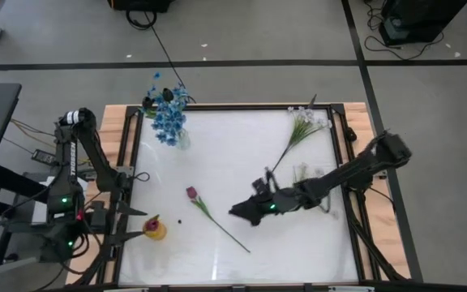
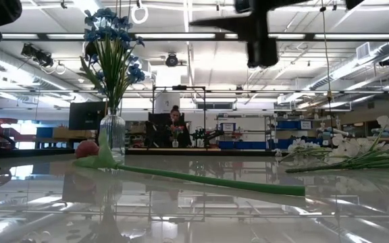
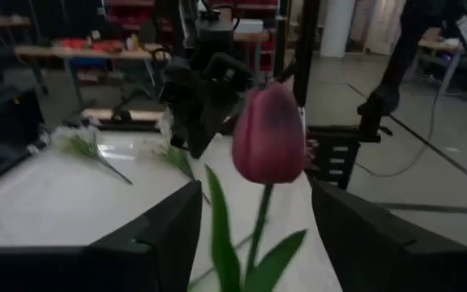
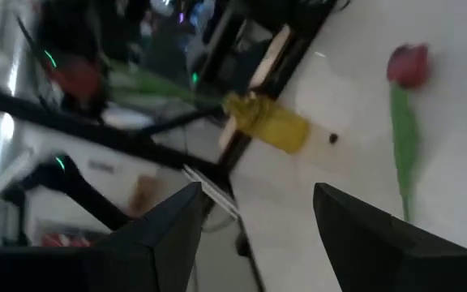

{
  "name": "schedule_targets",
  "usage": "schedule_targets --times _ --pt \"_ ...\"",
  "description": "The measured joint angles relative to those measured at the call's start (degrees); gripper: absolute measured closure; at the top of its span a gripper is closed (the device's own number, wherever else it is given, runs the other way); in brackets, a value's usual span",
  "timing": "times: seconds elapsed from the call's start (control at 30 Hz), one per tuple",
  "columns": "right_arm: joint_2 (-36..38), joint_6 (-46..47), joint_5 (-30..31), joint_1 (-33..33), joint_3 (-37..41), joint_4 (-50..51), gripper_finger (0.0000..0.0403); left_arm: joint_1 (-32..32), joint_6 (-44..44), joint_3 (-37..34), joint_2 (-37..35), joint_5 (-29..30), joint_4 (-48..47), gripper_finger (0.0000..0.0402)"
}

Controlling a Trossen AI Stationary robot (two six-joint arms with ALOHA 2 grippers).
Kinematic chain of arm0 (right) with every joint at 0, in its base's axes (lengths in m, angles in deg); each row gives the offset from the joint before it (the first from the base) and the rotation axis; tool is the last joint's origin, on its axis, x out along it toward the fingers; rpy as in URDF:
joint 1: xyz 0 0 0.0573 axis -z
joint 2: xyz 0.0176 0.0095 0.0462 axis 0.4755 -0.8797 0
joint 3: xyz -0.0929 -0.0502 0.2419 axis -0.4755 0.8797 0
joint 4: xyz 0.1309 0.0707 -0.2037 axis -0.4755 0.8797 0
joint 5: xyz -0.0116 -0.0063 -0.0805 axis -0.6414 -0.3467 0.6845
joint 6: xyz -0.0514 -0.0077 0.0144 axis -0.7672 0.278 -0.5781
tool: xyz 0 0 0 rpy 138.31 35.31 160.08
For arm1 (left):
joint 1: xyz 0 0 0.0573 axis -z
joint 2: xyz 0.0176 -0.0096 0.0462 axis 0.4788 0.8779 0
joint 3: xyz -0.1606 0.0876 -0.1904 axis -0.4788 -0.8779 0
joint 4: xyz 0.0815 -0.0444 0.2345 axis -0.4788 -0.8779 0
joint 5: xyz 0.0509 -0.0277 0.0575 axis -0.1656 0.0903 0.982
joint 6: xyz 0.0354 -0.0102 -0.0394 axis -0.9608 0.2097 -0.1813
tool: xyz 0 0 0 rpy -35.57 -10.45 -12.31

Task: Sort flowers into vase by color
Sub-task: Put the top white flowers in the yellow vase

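The right tool [image 1: 246,212] is held open above the white worktop [image 1: 242,162], beside the magenta tulip bud on its green stem [image 1: 191,193], lying flat; grasping a white flower sprig is judged the next requirement

The right arm reaches in from three o'clock across the bench toward centre, its hand [image 1: 246,212] hanging above the surface with fingers [image 4: 164,231] spread apart. The left arm sits folded at eight o'clock, its hand [image 1: 140,233] at the bench edge, fingers [image 3: 169,227] parted.
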Motion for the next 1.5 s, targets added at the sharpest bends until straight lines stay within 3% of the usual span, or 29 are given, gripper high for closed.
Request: schedule_targets --times 0.17,0.33,0.47,0.6,0.9,1.03,1.17,1.5 --pt "-10.09 -3.01 -2.43 1.15 -6.7 3.86 0.016 -3.6 -7.09 0.08 -0.22 -6.02 7.41 0.0162" --pt "-18.34 -7.69 -6.42 2.65 -17.4 12.39 0.0168 -4.32 -9.77 3.84 -1.77 -8.09 5.11 0.0175" --pt "-22.71 -8.36 -6.68 3.84 -26.7 34.58 0.0178 -5.04 -9.76 7.17 -3.1 -8.28 2.44 0.0185" --pt "-23.88 7.13 -5.61 5.5 -33.93 63.3 0.0194 -8.81 -8.02 10.74 -3.93 -8.11 2.55 0.0197" --pt "-15.92 18.94 0.21 9.34 -34.26 93.3 0.0206 -17.48 -4.72 19.63 -4.52 -9.97 0.89 0.0211" --pt "-11.88 19.03 -1.28 15.61 -29.03 95.88 0.0206 -20.48 -2.44 22.47 -4.97 -14.31 1.0 0.0212" --pt "-8.41 19.9 -2.65 23.77 -22.17 94.79 0.0206 -21.54 -4.97 23.26 -4.86 -14.73 0.98 0.0212" --pt "-1.24 12.01 -4.32 40.54 -9.84 80.95 0.0206 -25.5 -9.57 23.21 -3.62 -13.92 0.93 0.0212"
